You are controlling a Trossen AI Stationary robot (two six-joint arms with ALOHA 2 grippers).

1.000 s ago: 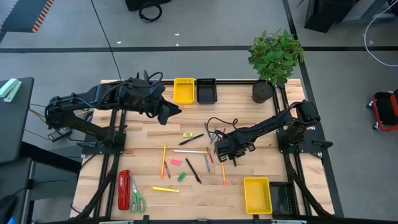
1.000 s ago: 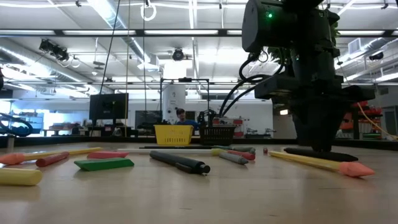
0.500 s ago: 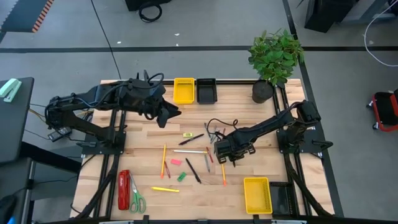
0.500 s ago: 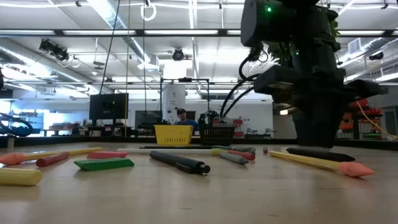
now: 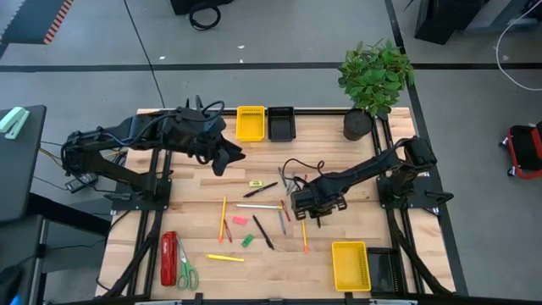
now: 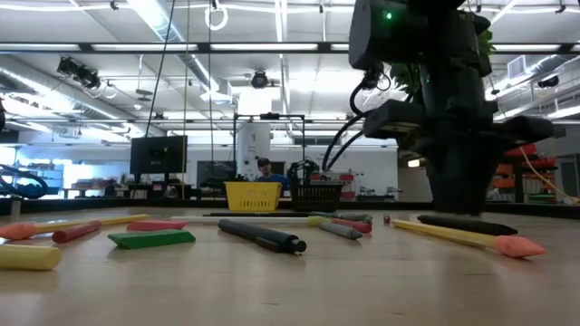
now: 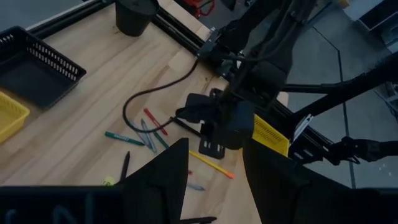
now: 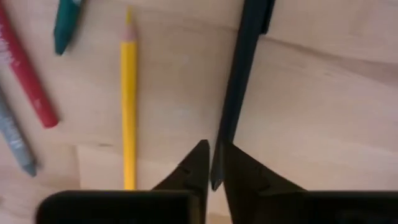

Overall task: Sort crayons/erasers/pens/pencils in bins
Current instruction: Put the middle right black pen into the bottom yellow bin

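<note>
Wooden planks are forming your work table [image 5: 195, 191], and the overhead camera is giving you the whole layout: a yellow bin [image 5: 251, 122] and a black bin [image 5: 281, 124] sitting side by side at the far edge, a second yellow bin [image 5: 350, 264] at the near right corner, a potted plant [image 5: 373, 80] at the far right, and a red stapler [image 5: 168, 257] with green-handled scissors [image 5: 185, 270] at the near left. Pens, pencils, crayons and erasers are lying scattered across the middle.

Only the low camera is showing you the room behind, with its ceiling lights and a person [image 6: 264, 170] sitting beyond the far bins; up close it is showing a green eraser [image 6: 151, 238] and a pink-tipped yellow pencil [image 6: 464, 237].

Your right gripper [image 8: 212, 163] is sitting low over the centre of the table. Its wrist camera is showing what the overhead cannot: the two fingers are nearly together, just over the end of a black pen [image 8: 239, 76] that is lying flat on the wood. Just beside that pen are the yellow pencil [image 8: 128, 106], a red crayon [image 8: 26, 71], a grey crayon [image 8: 15, 143] and a green crayon [image 8: 64, 23].

Your left gripper [image 7: 214, 177] is hanging above the far left of the table with its fingers spread apart, holding nothing.
</note>
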